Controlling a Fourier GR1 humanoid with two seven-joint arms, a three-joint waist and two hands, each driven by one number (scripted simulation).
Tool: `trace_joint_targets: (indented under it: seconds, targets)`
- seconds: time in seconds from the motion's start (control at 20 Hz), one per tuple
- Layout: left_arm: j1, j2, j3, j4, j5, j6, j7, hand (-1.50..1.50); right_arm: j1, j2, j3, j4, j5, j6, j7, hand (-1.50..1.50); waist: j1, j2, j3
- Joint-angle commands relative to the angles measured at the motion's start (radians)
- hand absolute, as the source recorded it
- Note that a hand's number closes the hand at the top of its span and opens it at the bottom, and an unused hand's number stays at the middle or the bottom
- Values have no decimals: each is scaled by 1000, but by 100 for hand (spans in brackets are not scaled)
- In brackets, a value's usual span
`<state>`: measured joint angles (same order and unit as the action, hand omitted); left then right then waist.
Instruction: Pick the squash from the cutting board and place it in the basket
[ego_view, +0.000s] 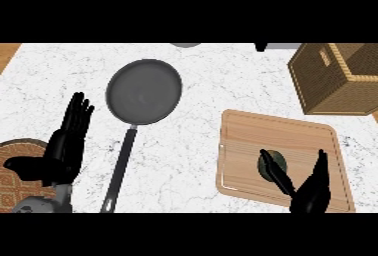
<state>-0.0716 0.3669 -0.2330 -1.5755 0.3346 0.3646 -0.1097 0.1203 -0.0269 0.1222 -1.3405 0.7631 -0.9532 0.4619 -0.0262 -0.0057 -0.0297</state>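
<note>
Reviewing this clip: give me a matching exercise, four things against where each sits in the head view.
Things:
1. squash
2. frying pan
3. basket
4. left robot hand

Places:
A. upper right corner of the counter
B. left edge, open, fingers up
C. on the cutting board, at the right robot hand
D. centre of the counter, handle toward the robot

Pairs: 1-C, 2-D, 3-A, 4-B
</note>
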Motion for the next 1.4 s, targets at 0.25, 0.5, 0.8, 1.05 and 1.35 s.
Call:
trace_joint_targets:
  seconds: [0.25,0.5,0.8,1.05,1.35]
  targets:
    - [4,-4,-17,-19,-12,5,10,0,-10,19,52,-128,196,323,353,-150,26,1,9]
    - [6,-19,-29,-28,-23,23,18,0,-57,26,72,-249,351,538,607,-150,18,-4,13]
    - [30,-7,-12,-11,-20,9,-1,0,-136,27,110,-424,472,852,900,-150,15,-3,19]
    - [23,-24,-27,-73,-12,19,48,0,-115,27,178,-584,489,974,1023,-150,17,-5,25]
    - [10,-24,-11,-63,-24,13,44,0,-136,27,188,-584,486,986,1025,-150,25,3,28]
